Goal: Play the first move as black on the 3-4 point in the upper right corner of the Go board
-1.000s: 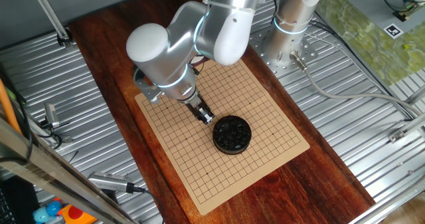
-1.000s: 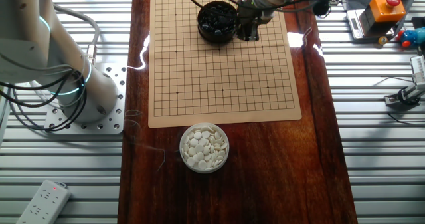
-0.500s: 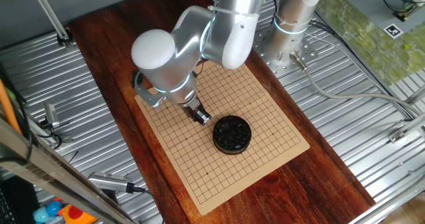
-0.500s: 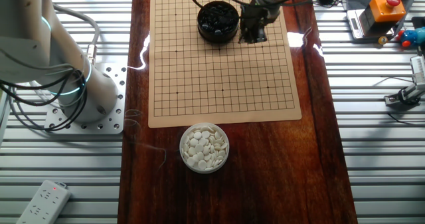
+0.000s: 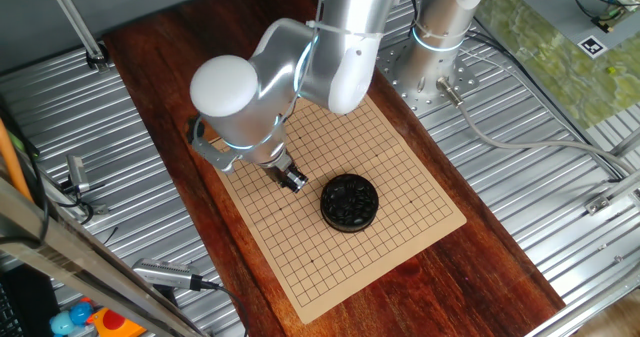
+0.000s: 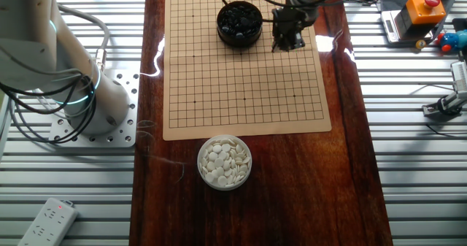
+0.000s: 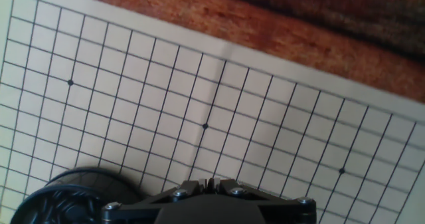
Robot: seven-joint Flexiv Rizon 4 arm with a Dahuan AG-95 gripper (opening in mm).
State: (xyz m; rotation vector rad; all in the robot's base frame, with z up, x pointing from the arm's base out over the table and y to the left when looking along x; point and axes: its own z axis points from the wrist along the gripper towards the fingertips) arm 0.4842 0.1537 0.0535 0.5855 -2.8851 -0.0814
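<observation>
My gripper (image 6: 287, 41) hangs low over the board (image 6: 219, 93), its fingers near-closed in the hand view, probably pinching a black stone, though I cannot see one. The bowl of black stones (image 6: 239, 21) sits just beside it, handy for picking.

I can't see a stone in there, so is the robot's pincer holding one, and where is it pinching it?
It cannot be told. The pincer hangs over the board beside the bowl of black stones, but its tips are too small or hidden to show a stone.
</observation>
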